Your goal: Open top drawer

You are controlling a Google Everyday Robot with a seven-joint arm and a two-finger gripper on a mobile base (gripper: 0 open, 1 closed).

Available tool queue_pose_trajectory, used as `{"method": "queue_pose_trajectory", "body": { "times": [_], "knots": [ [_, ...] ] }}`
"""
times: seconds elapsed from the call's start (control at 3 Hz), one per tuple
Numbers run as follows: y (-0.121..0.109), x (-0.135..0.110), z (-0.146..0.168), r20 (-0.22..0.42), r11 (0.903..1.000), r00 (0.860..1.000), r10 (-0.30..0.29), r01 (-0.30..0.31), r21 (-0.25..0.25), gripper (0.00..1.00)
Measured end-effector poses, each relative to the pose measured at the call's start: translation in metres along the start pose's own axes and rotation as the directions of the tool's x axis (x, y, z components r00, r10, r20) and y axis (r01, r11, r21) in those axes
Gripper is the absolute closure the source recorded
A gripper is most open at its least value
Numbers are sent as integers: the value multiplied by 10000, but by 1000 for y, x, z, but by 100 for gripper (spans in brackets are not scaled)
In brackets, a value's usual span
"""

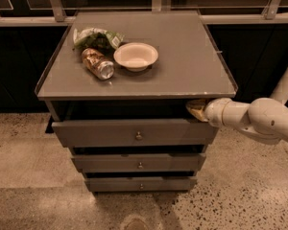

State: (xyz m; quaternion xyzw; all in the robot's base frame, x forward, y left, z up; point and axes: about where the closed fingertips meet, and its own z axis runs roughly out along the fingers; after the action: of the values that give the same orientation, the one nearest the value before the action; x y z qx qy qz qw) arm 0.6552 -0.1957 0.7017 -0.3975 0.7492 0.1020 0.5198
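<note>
The top drawer (134, 133) is the widest grey front of three, with a small round metal knob (138, 136) at its centre. It stands pulled out a little, with a dark gap between it and the cabinet top. My gripper (196, 109) is at the drawer's upper right corner, just under the tabletop's right front edge, reaching into the gap from the right. My white arm (259, 121) comes in from the right edge.
The medium drawer (139, 163) and the narrowest drawer (140, 184) sit below. On the cabinet top (182, 56) lie a white bowl (136, 56), a tipped can (98, 63) and a green chip bag (96, 36). Speckled floor lies in front; railing stands behind.
</note>
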Motion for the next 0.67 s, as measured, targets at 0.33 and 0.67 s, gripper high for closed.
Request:
{"method": "queue_pose_trajectory", "body": {
  "times": [0.33,0.67],
  "knots": [
    [0,0,0,-1,10000,10000,1,-1,-2,100],
    [13,11,2,-209,9995,9996,199,-204,-230,100]
  ]
}}
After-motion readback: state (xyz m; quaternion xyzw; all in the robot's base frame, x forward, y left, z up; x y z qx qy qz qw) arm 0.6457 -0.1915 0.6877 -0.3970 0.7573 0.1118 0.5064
